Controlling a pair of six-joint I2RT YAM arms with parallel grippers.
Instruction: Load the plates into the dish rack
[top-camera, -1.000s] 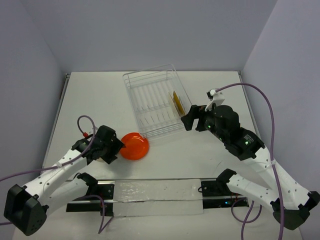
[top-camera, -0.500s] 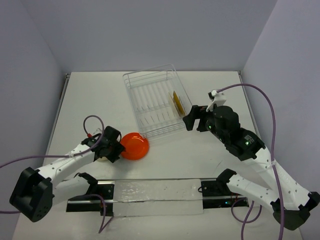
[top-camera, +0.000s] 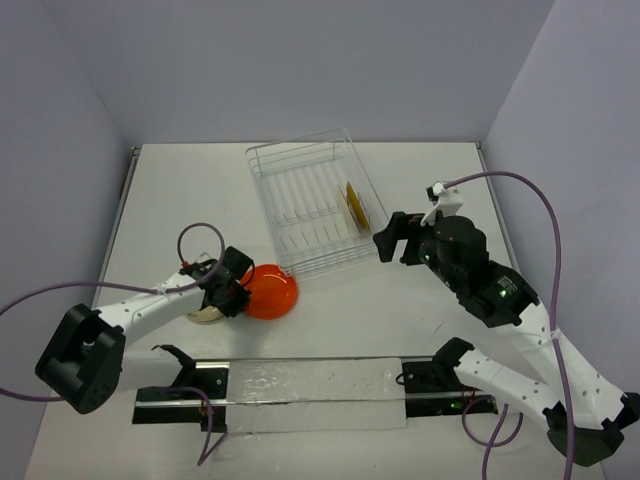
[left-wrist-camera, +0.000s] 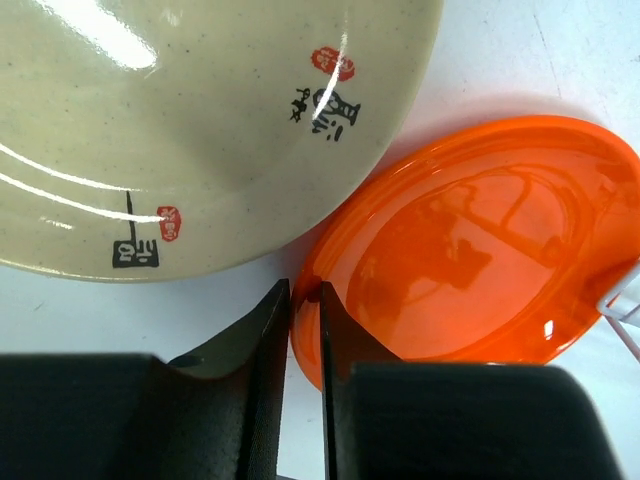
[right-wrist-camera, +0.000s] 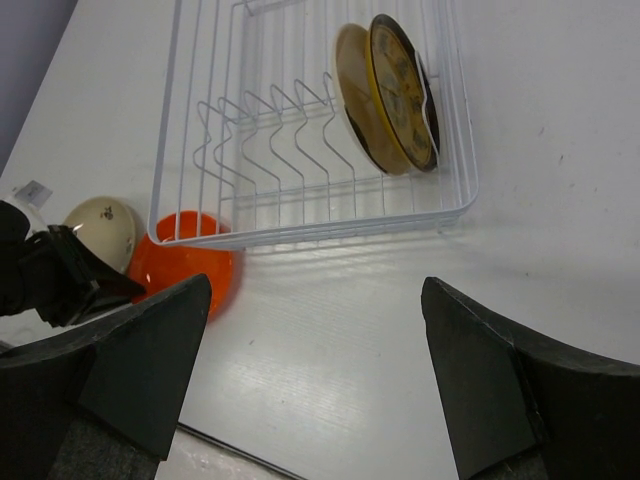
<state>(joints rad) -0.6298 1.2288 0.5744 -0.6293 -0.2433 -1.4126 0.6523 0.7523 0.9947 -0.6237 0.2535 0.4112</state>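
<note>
A white tabletop (top-camera: 180, 190) sat enclosed by plain pale walls (top-camera: 300, 70). Left of centre in the overhead view lay the orange plate (top-camera: 272, 292), flat and face up, just beside the lower left corner of the dish rack (top-camera: 262, 195). The left end effector (left-wrist-camera: 305, 300) was clenched on that plate's rim. In the left wrist view, the orange edge ran into the thin slit between the two dark fingers. A cream plate (left-wrist-camera: 150, 130) with small black and red markings lay right against the orange one, on its left in the overhead view. Whether the two rims touched could not be told.

The rack lay up and to the right of the held plate. Its long axis ran from the lower centre of the overhead frame toward the top, slightly tilted. Two plates stood on edge at its right side: the yellow plate (right-wrist-camera: 400, 90) and, against it, a second cream plate (right-wrist-camera: 348, 90). The rows of prongs (right-wrist-camera: 270, 130) to their left held nothing. The right end effector (right-wrist-camera: 315, 360) hung released, fingers spread wide, near the rack's lower right corner.

The left arm looked much the nearer to both plates on the tabletop. The coming move would likely carry the orange plate up and rightward over the rack's near wall, tipped on edge to fit the prongs.
</note>
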